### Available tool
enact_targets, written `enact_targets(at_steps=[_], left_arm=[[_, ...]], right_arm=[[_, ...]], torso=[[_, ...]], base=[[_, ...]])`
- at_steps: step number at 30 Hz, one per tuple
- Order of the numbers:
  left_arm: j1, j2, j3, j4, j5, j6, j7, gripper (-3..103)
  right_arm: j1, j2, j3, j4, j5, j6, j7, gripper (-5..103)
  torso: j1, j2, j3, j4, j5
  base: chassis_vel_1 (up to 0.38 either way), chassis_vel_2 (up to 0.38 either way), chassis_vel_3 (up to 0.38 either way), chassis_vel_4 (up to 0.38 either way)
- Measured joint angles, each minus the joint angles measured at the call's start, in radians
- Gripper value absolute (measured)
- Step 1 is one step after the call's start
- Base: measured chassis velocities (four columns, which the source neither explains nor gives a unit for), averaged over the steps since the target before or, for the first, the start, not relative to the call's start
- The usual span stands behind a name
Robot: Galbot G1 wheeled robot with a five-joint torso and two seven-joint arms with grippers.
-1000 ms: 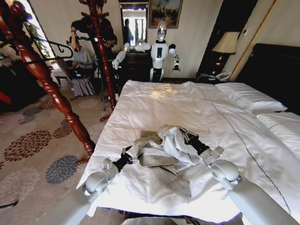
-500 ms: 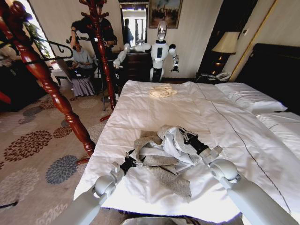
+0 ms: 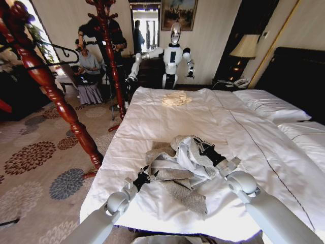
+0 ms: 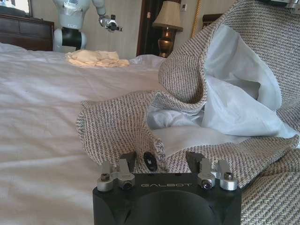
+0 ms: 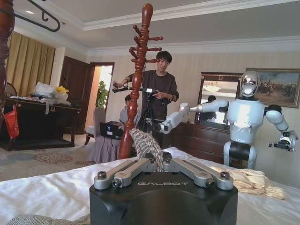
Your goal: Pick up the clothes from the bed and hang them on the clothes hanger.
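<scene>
The clothes (image 3: 175,165), a grey-beige herringbone jacket with white lining, lie crumpled on the near part of the bed (image 3: 167,122). My right gripper (image 3: 199,147) is at the jacket's far right side, shut on a fold of herringbone fabric (image 5: 146,146) that sticks up between its fingers. My left gripper (image 3: 150,175) is open at the jacket's near left edge (image 4: 140,136), with the hem lying between its spread fingers (image 4: 126,164). The clothes hanger (image 3: 63,50), thin and black, hangs at the upper left on the red wooden stand (image 3: 53,94); its curved end (image 5: 44,18) also appears in the right wrist view.
A small cream garment (image 3: 176,98) lies at the bed's far end. White pillows (image 3: 269,105) and a dark headboard (image 3: 299,76) are on the right. Another robot (image 3: 172,56), a second wooden stand (image 3: 109,56) and people stand beyond the bed. Patterned carpet (image 3: 35,157) lies left.
My left gripper has come down at the jacket's edge. The right gripper holds as before. The far robot has lowered its arm.
</scene>
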Motion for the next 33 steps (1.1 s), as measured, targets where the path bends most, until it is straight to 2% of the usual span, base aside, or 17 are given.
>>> enact_targets(at_steps=[2,4,5,8,9,13,15,17,23,26,28,29,32,33], left_arm=[[0.0,-0.001,0.0,0.0,-0.001,0.0,0.0,60],[0.003,-0.001,-0.002,0.0,-0.003,0.001,-0.002,49],[0.003,-0.001,-0.002,0.0,-0.003,0.001,-0.002,49],[0.015,0.002,-0.01,-0.011,-0.004,0.002,-0.006,33],[0.015,0.002,-0.01,-0.011,-0.004,0.002,-0.006,33],[0.038,0.009,-0.027,-0.036,-0.004,0.001,-0.019,11],[0.044,0.011,-0.032,-0.043,-0.004,-0.001,-0.022,11],[0.055,0.014,-0.044,-0.061,-0.004,-0.006,-0.025,3],[0.072,0.037,-0.124,-0.144,-0.039,-0.014,-0.032,3],[0.056,0.09,-0.235,-0.226,-0.133,-0.008,-0.058,3],[0.017,0.168,-0.325,-0.285,-0.236,0.0,-0.087,3],[0.017,0.168,-0.325,-0.285,-0.236,0.0,-0.087,3],[-0.058,0.289,-0.431,-0.347,-0.372,0.015,-0.12,3],[-0.058,0.289,-0.431,-0.347,-0.372,0.015,-0.12,3]], right_arm=[[0.0,0.0,0.0,-0.001,0.0,0.0,0.0,1],[0.001,0.002,-0.001,-0.003,0.0,0.0,0.0,1],[0.001,0.002,-0.001,-0.003,0.0,0.0,0.0,1],[0.004,0.005,-0.002,-0.003,0.0,0.001,0.0,1],[0.004,0.005,-0.002,-0.003,0.0,0.001,0.0,1],[0.007,0.007,-0.001,-0.005,0.0,0.002,0.002,1],[0.007,0.007,0.001,-0.005,0.0,0.002,0.003,1],[0.004,0.006,0.008,-0.004,0.008,0.003,0.005,1],[-0.016,-0.026,0.046,0.039,0.098,-0.001,0.022,1],[-0.032,-0.076,0.104,0.102,0.202,-0.016,0.052,1],[-0.036,-0.116,0.147,0.144,0.255,-0.024,0.088,1],[-0.036,-0.116,0.147,0.144,0.255,-0.024,0.088,1],[-0.023,-0.165,0.207,0.199,0.324,-0.036,0.147,1],[-0.023,-0.165,0.207,0.199,0.324,-0.036,0.147,1]], torso=[[0.0,0.0,0.0,0.0,0.0],[0.0,0.0,0.0,0.0,0.0],[0.0,0.0,0.0,0.0,0.0],[0.0,0.0,0.0,0.0,-0.0001],[0.0,0.0,0.0,0.0,-0.0001],[0.0,0.0,0.0,0.0,-0.0001],[0.0,0.0,0.0,0.0001,-0.0001],[0.0,0.0,0.0,0.0001,-0.0001],[0.0,0.0,0.0,0.0,-0.0003],[0.0,0.0,0.0,0.0,-0.0004],[0.0,0.0,0.0,0.0,-0.0002],[0.0,0.0,0.0,0.0,-0.0002],[0.0,0.0,0.0,0.0,-0.0001],[0.0,0.0,0.0,0.0,-0.0001]], base=[[0.0,0.0,0.0,0.0],[0.0,0.0,0.0,0.0],[0.0,0.0,0.0,0.0],[0.0,0.0,0.0,0.0],[0.0,0.0,0.0,0.0],[0.0,0.0,0.0,0.0],[0.0,0.0,0.0,0.0],[0.0,0.0,0.0,0.0],[0.0,0.0,0.0,0.0],[0.0,0.0,0.0,0.0],[0.0,0.0,0.0,0.0],[0.0,0.0,0.0,0.0],[0.0,0.0,0.0,0.0],[0.0,0.0,0.0,0.0]])
